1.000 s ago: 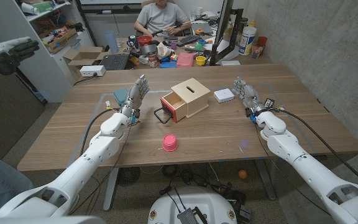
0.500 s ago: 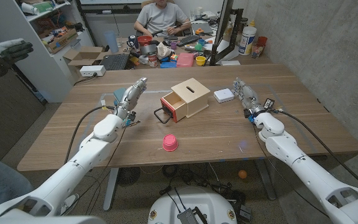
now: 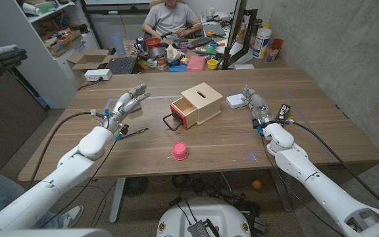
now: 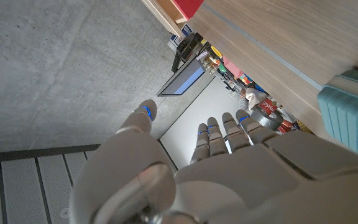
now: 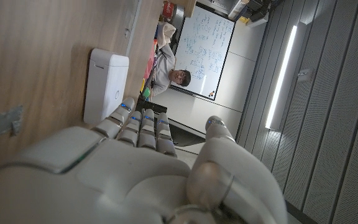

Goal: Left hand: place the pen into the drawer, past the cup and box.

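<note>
Left hand [image 3: 125,107] hovers above the wooden table [image 3: 308,125] in the head view, on the robot's left side, fingers spread and stretched toward the far edge, holding nothing. A dark pen [image 3: 135,131] lies on the table just beside that hand's wrist, on the side nearer the robot. Toward the table's middle sits a tan box [image 3: 201,103] with its red drawer [image 3: 180,112] pulled open and a black wire handle in front. A pink cup [image 3: 179,151] stands near the front edge, well apart from the pen. A teal object [image 3: 127,99] lies just beyond the left hand. On the robot's right side, the right hand [image 3: 257,105] stands with fingers straight and close together, holding nothing, near a small white device [image 3: 236,101]. A person [image 3: 170,18] sits at a cluttered desk behind the table.

From the left wrist view, the left hand [image 4: 229,168] shows its pale back with fingers extended and empty; the teal object [image 4: 348,115] and the wooden table [image 4: 291,43] are in view.

From the right wrist view, the right hand [image 5: 135,168] is seen from behind, fingers straight and empty, reaching toward the white device [image 5: 107,84] on the wood.
</note>
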{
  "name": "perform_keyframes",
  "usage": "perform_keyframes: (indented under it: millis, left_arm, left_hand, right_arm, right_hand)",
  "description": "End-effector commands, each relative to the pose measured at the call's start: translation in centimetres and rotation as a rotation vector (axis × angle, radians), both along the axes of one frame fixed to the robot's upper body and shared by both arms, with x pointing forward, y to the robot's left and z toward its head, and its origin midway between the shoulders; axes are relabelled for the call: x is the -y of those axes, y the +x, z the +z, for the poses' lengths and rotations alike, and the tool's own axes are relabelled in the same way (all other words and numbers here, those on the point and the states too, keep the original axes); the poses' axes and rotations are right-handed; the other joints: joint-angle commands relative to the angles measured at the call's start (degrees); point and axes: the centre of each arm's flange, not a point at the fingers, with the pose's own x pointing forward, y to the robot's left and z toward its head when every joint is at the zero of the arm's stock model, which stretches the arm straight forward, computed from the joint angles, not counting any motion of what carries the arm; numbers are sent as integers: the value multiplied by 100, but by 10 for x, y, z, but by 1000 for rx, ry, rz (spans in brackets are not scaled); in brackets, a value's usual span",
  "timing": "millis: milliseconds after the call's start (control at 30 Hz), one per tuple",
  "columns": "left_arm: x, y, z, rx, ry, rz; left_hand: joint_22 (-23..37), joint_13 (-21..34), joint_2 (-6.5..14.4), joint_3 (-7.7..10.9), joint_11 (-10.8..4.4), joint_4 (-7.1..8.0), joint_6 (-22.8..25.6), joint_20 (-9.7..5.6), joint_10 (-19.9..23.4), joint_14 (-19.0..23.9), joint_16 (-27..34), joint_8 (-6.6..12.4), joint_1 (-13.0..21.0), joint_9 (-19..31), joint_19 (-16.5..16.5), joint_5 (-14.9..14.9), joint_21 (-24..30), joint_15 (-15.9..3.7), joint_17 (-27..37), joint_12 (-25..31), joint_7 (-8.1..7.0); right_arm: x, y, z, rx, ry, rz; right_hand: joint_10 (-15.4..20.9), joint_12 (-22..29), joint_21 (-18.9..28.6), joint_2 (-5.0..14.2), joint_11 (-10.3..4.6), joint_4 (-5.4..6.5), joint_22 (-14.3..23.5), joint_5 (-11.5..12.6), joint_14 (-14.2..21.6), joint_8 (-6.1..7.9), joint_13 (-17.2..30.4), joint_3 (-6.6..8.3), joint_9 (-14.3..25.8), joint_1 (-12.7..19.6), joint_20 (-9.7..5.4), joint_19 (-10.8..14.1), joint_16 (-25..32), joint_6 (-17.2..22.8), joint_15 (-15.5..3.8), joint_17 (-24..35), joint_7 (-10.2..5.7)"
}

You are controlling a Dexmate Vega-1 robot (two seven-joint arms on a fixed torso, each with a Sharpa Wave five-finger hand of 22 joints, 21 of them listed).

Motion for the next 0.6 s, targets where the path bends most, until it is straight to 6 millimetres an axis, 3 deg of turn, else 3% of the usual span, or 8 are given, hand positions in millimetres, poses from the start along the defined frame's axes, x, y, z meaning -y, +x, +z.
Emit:
perform_keyframes:
  millis: [33,267,433,600]
  left_arm:
    - [-25,-80,-9,5,240,357]
    - [-11,-103,-22,-5,319,511]
    - [2,-120,-27,-14,404,647]
    - [12,-133,-28,-2,472,754]
  left_hand:
    - [47,53,-42,-6,-20,-76,697,308,827,610,119,152,299,22,273,-109,23,92,28,190,9]
    - [48,67,-129,5,59,-174,1347,484,1455,1124,153,281,628,20,481,-205,58,155,12,291,86]
    - [47,65,-196,9,66,-197,1582,653,1671,1222,114,307,815,15,300,-255,-36,261,13,292,124]
    - [52,58,-269,-39,106,-161,1804,724,1851,1267,95,348,823,11,228,-299,-69,314,19,304,169]
  right_arm:
    - [-17,-11,-19,-13,20,-64]
    - [-21,-11,-29,-24,30,-56]
    - [-21,-12,-30,-16,36,-52]
    - [-18,-13,-28,-4,37,-49]
  right_hand:
    - [45,30,-21,14,-5,-7,29,28,1,25,11,-23,12,21,0,-30,31,1,-4,24,-33]
    - [35,27,-35,12,-7,-7,30,28,-7,25,12,-32,12,15,6,-33,30,-2,-3,25,-34]
    - [36,29,-48,12,3,-7,31,27,-8,27,12,-38,13,11,15,-40,32,-1,15,26,-38]
    - [32,28,-58,10,-6,-8,31,27,-15,28,13,-43,13,8,18,-43,30,0,20,26,-41]
